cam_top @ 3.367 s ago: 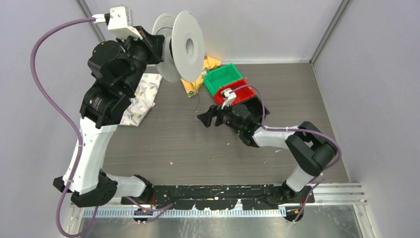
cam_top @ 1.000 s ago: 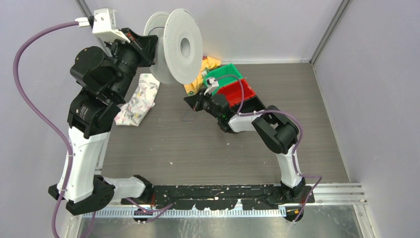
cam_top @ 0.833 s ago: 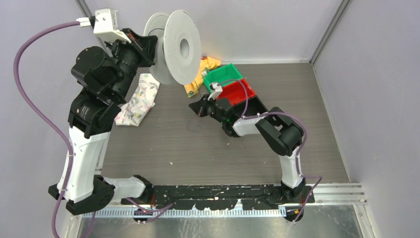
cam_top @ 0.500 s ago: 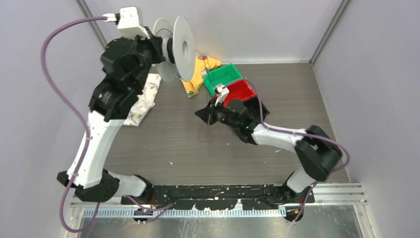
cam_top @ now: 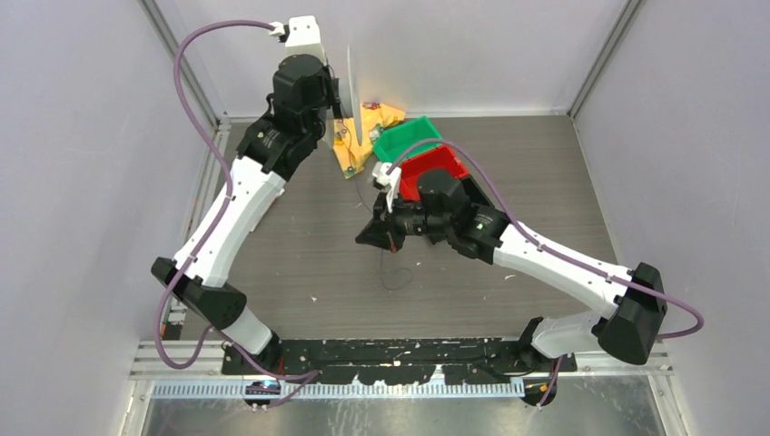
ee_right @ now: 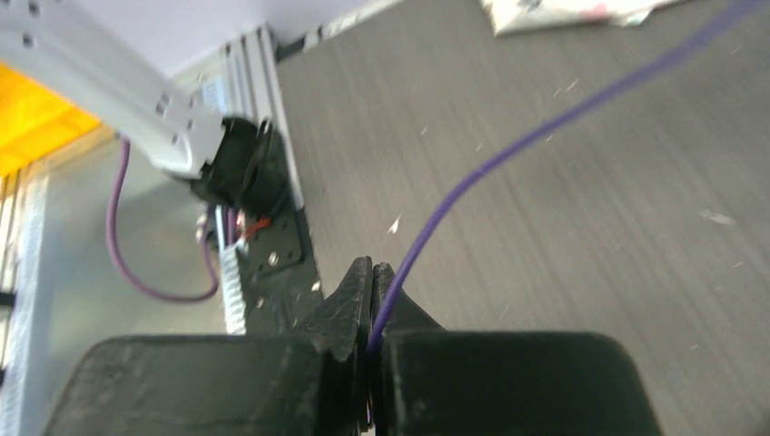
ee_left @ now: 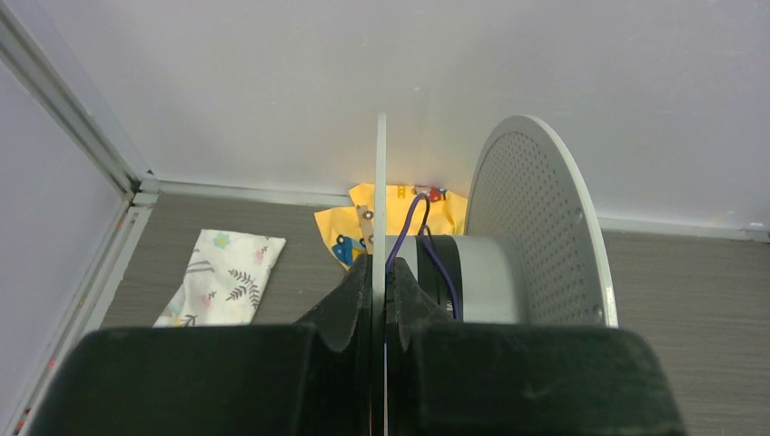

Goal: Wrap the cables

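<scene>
Right wrist view puts the cable [ee_right: 508,159] at its centre. It is a thin purple line rising from the right pincer [ee_right: 372,272], which is closed narrow on it, and it runs off to the upper right above the tabletop [ee_right: 590,272]. In the left wrist view a few turns of the same wire lie on the hub of the grey spool [ee_left: 545,227]. The left pincer [ee_left: 380,291] clamps the spool by its near flange, which shows edge-on between the fingers. From above, the spare wire makes a small loose loop on the tabletop, just to the near side of the right pincer.

Half a second ago the spool sat further left and showed part of its face to the overhead camera. Now it is edge-on close to the far wall, above the yellow cloth [cam_top: 363,136], and the left arm has stretched out to reach there. The right arm has unfolded as well; its pincer has drawn toward the near side, and the loop has shifted with it. A green bin [cam_top: 409,141] and a red bin [cam_top: 436,168] stand just beyond that pincer, apart from the wire.

The spool swinging round while the other pincer guides the wire reads as winding under way. With so few turns on the hub and slack lying loose, most of the wrapping looks undone.
</scene>
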Robot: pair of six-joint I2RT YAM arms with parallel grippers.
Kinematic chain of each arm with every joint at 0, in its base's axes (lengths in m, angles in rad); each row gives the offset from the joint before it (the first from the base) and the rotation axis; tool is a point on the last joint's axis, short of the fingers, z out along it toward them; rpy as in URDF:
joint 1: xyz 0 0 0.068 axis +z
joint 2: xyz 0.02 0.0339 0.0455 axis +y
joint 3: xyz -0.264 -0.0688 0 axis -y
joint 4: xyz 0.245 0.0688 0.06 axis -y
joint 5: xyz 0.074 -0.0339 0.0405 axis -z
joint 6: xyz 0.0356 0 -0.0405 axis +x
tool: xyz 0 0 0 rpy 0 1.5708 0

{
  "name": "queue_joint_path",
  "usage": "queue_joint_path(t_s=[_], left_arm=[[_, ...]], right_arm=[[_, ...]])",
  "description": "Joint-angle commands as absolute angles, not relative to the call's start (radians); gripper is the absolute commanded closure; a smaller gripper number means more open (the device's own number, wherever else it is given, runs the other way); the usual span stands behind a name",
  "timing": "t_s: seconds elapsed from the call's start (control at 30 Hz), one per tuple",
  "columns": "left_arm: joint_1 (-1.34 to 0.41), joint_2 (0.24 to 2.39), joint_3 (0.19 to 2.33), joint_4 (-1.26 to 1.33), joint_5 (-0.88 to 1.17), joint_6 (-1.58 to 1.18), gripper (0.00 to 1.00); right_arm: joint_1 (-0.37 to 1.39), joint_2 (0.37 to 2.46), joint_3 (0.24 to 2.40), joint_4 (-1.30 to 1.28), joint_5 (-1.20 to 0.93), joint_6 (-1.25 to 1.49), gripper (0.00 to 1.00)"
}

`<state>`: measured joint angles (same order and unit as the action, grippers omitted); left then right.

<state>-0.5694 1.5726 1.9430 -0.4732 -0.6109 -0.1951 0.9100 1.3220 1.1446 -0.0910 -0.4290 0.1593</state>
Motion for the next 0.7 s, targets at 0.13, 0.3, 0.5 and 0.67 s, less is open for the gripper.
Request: queue_joint_path(t_s=[0.13,0.3,0.5,0.67], left_arm=[[-0.571,1.613,2.057,-0.315,-0.705,-0.193,0.99],[-0.573,1.664,2.037,-0.374,-0.704,-0.187,0.99],[-0.602,1.651,1.884,-0.432,-0.630,-0.225,1.00],[-0.667,1.623,1.793,-0.503,-0.538,-0.192,0.99]], right_arm=[[0.964,1.281,1.247,-0.326,-0.585,0.087,0.99],[0.967,1.224,1.344,-0.365,-0.590,0.014,1.00],[0.965,1.221,1.509,-0.448,-0.501,-0.177,1.00],[0.910,1.238,1.577,-0.488,-0.408,-0.299,1.00]])
